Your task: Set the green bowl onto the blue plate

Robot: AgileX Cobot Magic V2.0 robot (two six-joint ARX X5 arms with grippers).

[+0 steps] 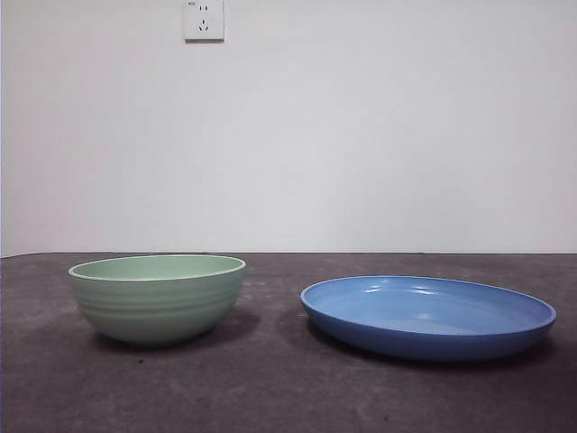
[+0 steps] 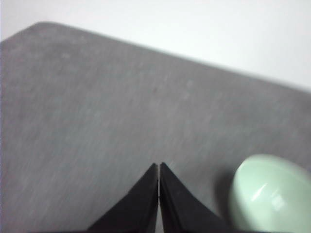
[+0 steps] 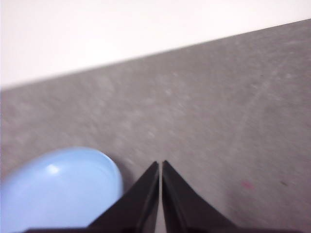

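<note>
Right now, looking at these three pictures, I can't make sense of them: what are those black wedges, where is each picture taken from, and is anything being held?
This is a two-armed robot at a table. One picture comes from a low camera looking across the dark grey tabletop. It shows a pale mint-green ceramic bowl and, apart from it, a wide shallow blue plate, with a wall socket behind.

The other two come from cameras on the arms' wrists. The black wedges are each arm's jaws. The left gripper sits near the bowl, the right gripper near the plate. Both pairs of jaws are shut with nothing between them, so nothing is held. The bowl is not yet on the plate.
</note>
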